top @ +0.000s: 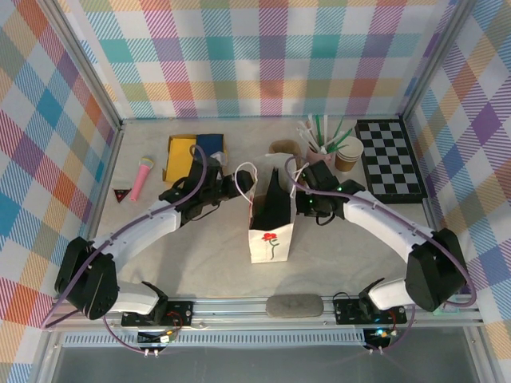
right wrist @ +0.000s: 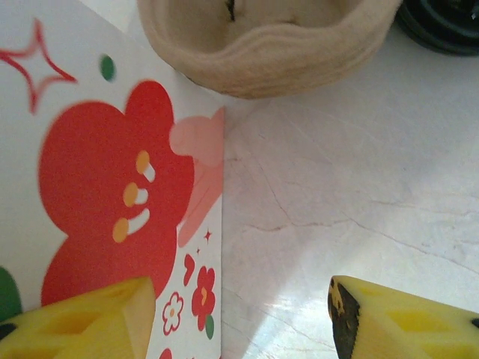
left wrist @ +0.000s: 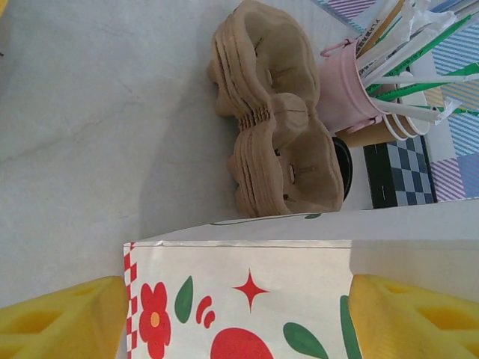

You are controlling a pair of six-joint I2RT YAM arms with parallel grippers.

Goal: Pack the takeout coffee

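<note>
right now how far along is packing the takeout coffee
Done: the paper bag stands upright and open mid-table. In hand: the left end effector and right end effector sit open at the bag's sides, holding nothing. Left: the kraft cup stands at the back by the pink straw cup, the black lid lies apart beside the pulp carriers; neither is in the bag.

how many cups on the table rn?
2. Pink cup holding straws at the back; brown cup just right of it, by the checkerboard. The brown one shows several rims, so it may be a nested stack hiding more.
</note>
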